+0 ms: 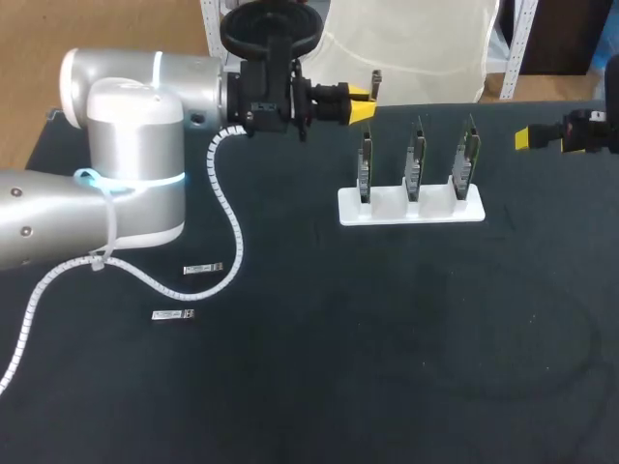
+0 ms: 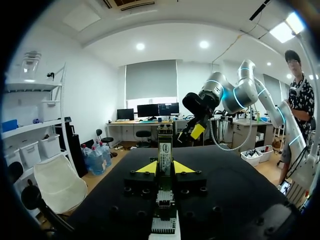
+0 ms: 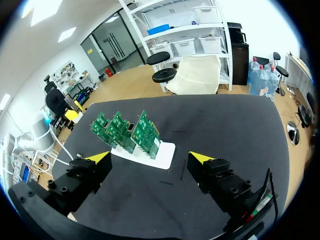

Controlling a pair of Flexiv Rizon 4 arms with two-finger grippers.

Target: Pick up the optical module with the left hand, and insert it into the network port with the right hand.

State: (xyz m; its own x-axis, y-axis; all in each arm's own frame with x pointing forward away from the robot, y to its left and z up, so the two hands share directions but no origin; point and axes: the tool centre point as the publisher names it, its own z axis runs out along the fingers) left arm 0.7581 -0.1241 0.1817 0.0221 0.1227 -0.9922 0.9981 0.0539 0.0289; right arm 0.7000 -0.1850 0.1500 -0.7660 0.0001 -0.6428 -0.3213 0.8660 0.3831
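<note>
My left gripper point(image 1: 362, 104) hangs above the table's far side, left of the boards, shut on a slim silver optical module point(image 1: 375, 83). In the left wrist view the module point(image 2: 165, 146) stands upright between the yellow tips of the left gripper point(image 2: 165, 168). Three green circuit boards point(image 1: 416, 159) stand upright in a white holder point(image 1: 411, 210). My right gripper point(image 1: 532, 138) is at the right edge, beyond the holder, and open. In the right wrist view the right gripper point(image 3: 150, 162) spreads wide with nothing in it, and the boards point(image 3: 127, 131) lie ahead of it.
Two spare modules point(image 1: 203, 268) point(image 1: 173, 314) lie flat on the black table point(image 1: 387, 338) at the left, near the left arm's white spiral cable point(image 1: 230, 227). In the left wrist view my right arm point(image 2: 225, 95) faces the left gripper across the table.
</note>
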